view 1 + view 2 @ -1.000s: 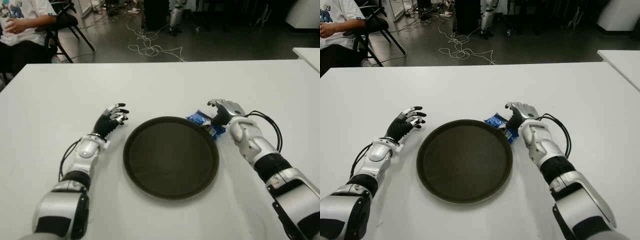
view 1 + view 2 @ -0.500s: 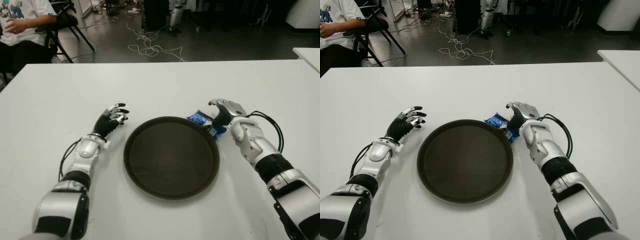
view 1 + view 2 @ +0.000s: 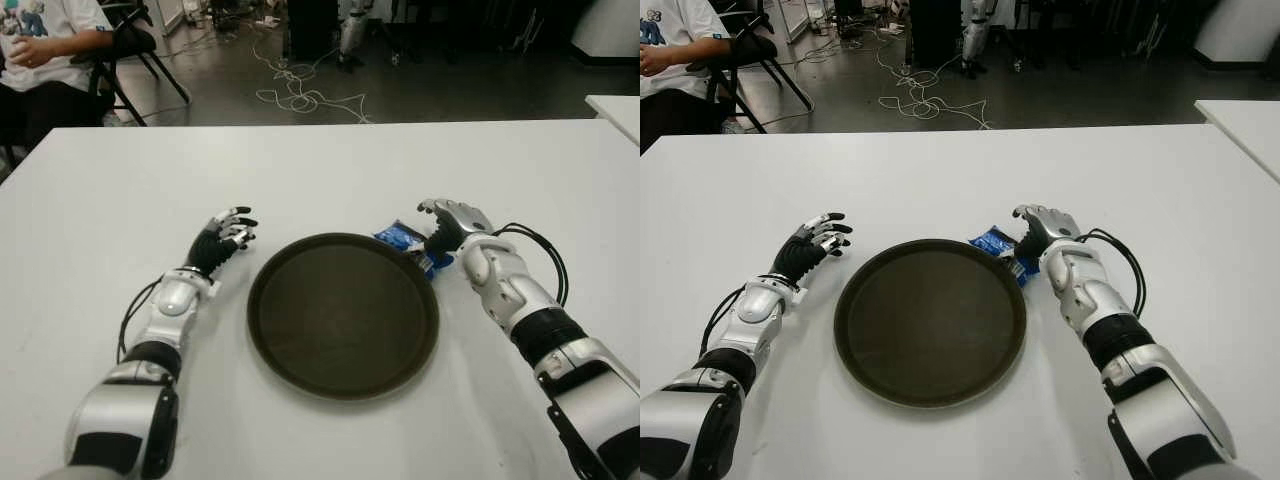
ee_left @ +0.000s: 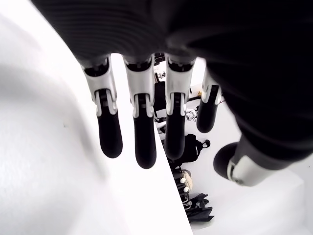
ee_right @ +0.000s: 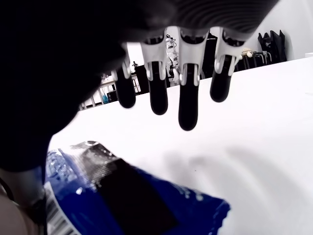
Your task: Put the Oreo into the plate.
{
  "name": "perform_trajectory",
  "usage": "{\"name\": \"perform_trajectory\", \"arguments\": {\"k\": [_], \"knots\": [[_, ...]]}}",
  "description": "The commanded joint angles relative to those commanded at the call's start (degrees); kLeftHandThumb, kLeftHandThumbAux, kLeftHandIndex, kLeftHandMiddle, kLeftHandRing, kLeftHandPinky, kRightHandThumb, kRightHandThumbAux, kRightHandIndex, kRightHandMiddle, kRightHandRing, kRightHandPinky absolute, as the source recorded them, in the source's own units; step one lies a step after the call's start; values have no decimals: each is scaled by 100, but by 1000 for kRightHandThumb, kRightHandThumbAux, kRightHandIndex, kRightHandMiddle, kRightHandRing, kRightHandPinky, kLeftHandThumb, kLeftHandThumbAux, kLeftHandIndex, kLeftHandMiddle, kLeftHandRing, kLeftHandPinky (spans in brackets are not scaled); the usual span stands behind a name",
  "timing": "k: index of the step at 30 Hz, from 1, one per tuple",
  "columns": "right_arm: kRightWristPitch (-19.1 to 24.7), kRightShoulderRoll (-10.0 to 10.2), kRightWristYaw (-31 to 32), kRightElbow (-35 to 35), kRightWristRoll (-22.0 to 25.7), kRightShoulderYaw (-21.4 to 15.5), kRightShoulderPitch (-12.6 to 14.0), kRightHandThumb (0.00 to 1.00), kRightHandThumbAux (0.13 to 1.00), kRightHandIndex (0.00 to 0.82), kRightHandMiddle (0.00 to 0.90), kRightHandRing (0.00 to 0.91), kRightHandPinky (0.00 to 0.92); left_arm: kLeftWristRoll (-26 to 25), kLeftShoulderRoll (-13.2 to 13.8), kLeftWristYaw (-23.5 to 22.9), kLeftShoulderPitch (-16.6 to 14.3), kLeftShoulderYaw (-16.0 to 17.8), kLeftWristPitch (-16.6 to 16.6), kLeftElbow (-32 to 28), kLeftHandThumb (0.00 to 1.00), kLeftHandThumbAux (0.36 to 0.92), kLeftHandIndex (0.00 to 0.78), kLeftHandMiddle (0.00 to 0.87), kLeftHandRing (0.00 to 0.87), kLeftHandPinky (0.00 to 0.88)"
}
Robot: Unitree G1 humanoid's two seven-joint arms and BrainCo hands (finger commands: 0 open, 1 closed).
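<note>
The Oreo (image 3: 399,238) is a blue packet lying on the white table, against the far right rim of the dark round plate (image 3: 340,320). My right hand (image 3: 437,224) hovers over the packet's right end with its fingers stretched out and not closed on it. In the right wrist view the packet (image 5: 122,196) lies under the palm, and the fingertips (image 5: 188,115) point past it over bare table. My left hand (image 3: 228,232) shows to the left of the plate, fingers relaxed and holding nothing. Nothing lies in the plate.
The white table (image 3: 330,170) stretches far behind the plate. A seated person (image 3: 45,50) and a black chair (image 3: 135,45) are past its far left corner. Cables (image 3: 300,95) lie on the floor beyond. Another white table corner (image 3: 615,110) shows at the right.
</note>
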Motion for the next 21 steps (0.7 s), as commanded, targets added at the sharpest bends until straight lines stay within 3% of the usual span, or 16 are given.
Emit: {"name": "perform_trajectory", "arguments": {"k": [9, 21], "knots": [[-102, 43, -6, 198, 43, -8, -67, 0, 695, 252, 271, 296, 281, -14, -14, -17, 7, 14, -49, 2, 317, 589, 205, 308, 331, 360], [-124, 13, -47, 110, 15, -16, -128, 0, 700, 198, 215, 226, 195, -23, -22, -46, 2, 19, -67, 1, 330, 595, 210, 308, 329, 367]]}}
